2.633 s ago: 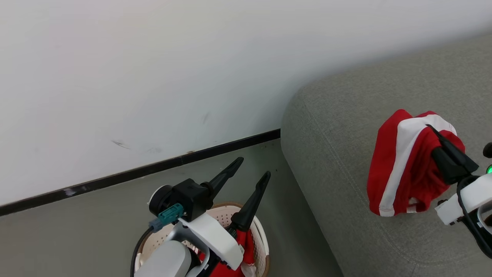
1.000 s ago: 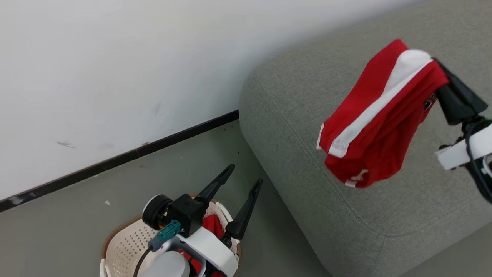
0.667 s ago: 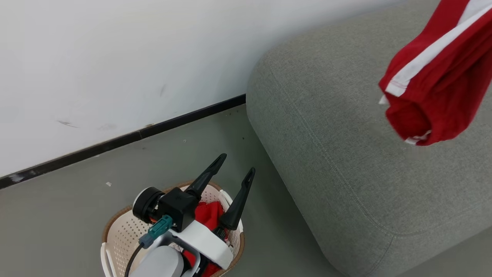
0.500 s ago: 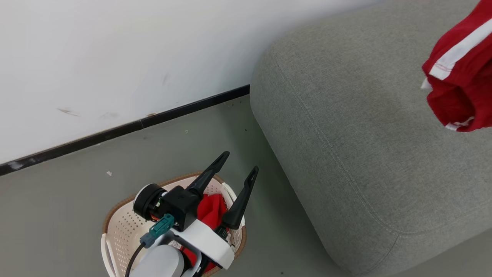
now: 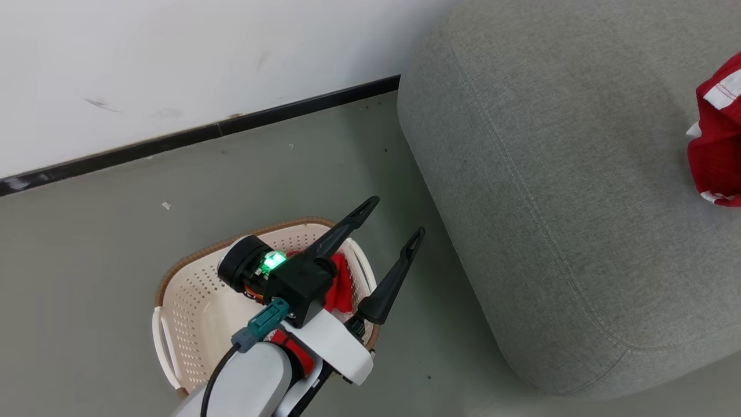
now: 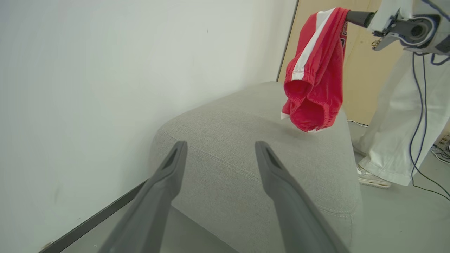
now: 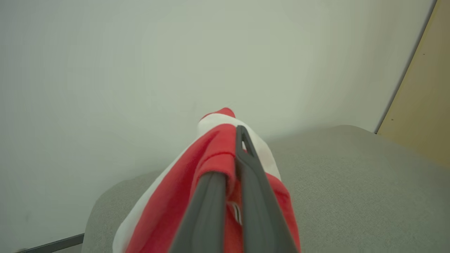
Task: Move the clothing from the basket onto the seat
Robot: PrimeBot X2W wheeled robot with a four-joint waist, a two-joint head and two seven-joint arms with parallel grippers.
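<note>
The cream basket [image 5: 173, 301] stands on the floor at the lower left, with red clothing [image 5: 341, 286] bunched at its right end. My left gripper [image 5: 398, 217] [image 6: 220, 147] hovers open and empty above the basket's right rim, pointing at the grey seat [image 5: 550, 174] [image 6: 246, 151]. My right gripper [image 7: 232, 154] [image 6: 347, 15] is shut on a red garment with a white stripe [image 6: 313, 77] [image 7: 168, 211], which hangs in the air above the seat [image 7: 351, 182]. In the head view, that garment [image 5: 718, 145] shows at the right edge.
A white wall with a black baseboard [image 5: 202, 133] runs behind the basket and the seat. Grey floor [image 5: 87, 243] surrounds the basket. Beyond the seat, a person's leg in white trousers [image 6: 393, 123] stands by a tan panel [image 6: 362, 70], with cables on the floor.
The head camera has tilted down and turned, so the whole picture has shifted. The held garment has slid toward the head view's right edge. The left gripper stays open over the basket.
</note>
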